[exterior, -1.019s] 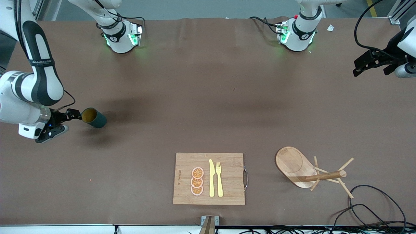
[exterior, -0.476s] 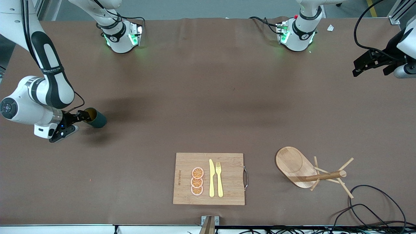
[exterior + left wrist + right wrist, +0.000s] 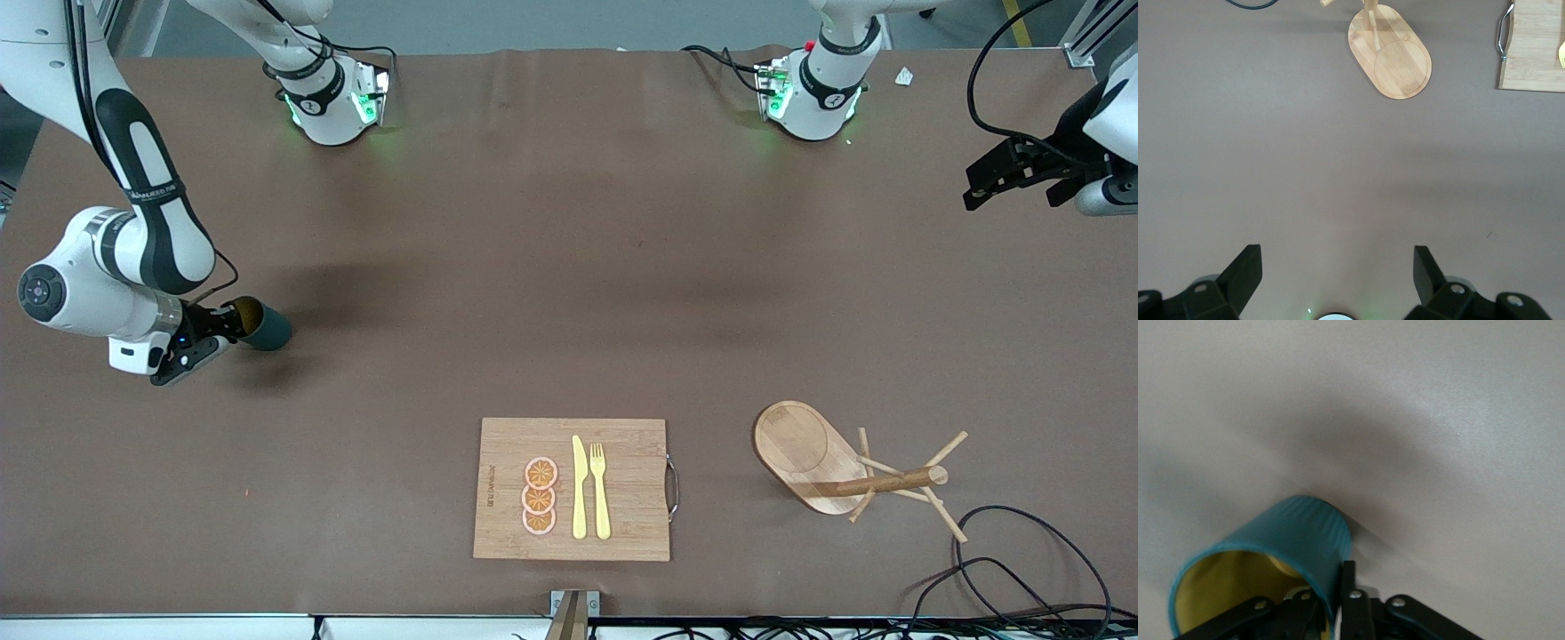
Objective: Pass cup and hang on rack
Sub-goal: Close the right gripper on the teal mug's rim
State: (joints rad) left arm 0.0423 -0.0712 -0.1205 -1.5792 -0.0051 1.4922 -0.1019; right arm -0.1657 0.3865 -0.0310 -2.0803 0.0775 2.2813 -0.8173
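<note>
Front view shows the right gripper (image 3: 233, 325) at the right arm's end of the table, pinching the rim of the cup (image 3: 263, 326) — one finger inside, one outside. The cup is tipped on its side, with its yellow inside facing the gripper. In the right wrist view the cup (image 3: 1271, 570) fills the corner, and a finger (image 3: 1349, 590) presses on its ribbed wall.

The left gripper (image 3: 1013, 169) waits up high over the left arm's end of the table, its fingers (image 3: 1245, 270) spread wide with nothing between them. The rack (image 3: 831, 467) stands beside the cutting board (image 3: 622, 524) — well apart from the cup.
</note>
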